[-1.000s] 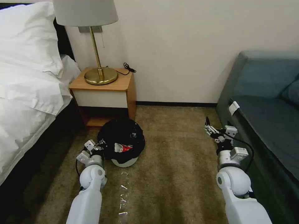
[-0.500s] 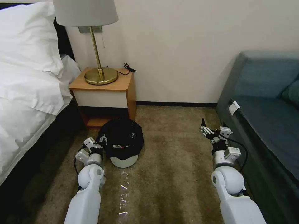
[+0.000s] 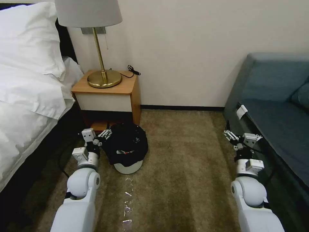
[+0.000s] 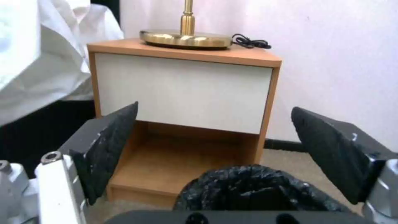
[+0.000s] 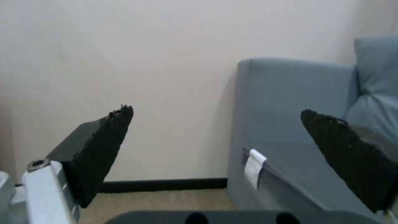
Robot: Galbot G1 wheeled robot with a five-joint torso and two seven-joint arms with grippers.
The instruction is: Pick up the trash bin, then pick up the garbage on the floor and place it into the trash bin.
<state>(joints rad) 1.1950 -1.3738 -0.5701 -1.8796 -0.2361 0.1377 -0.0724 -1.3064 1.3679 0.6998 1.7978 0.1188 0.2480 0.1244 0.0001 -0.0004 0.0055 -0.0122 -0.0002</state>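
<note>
The trash bin (image 3: 128, 167) is small, round and white with a black bag liner (image 3: 127, 141). It stands on the carpet in front of the nightstand, with a red-and-white wrapper (image 3: 124, 151) showing inside it. My left gripper (image 3: 106, 132) is open just left of the bin's rim, holding nothing. In the left wrist view the left gripper (image 4: 214, 109) faces the nightstand, with the black liner (image 4: 253, 189) low between its fingers. A clear plastic piece of garbage (image 3: 127, 201) glints on the carpet nearer me. My right gripper (image 3: 230, 134) is open and empty beside the sofa, seen wide open in its wrist view (image 5: 216, 111).
A wooden nightstand (image 3: 109, 93) with a brass lamp (image 3: 103, 79) stands against the wall behind the bin. The bed (image 3: 29, 96) runs along the left, and a blue-grey sofa (image 3: 276, 112) along the right. Open carpet (image 3: 186, 167) lies between the arms.
The bin has tipped back from a tilt and now stands free. My left gripper has left its rim and moved up. My right arm swung right toward the sofa.
</note>
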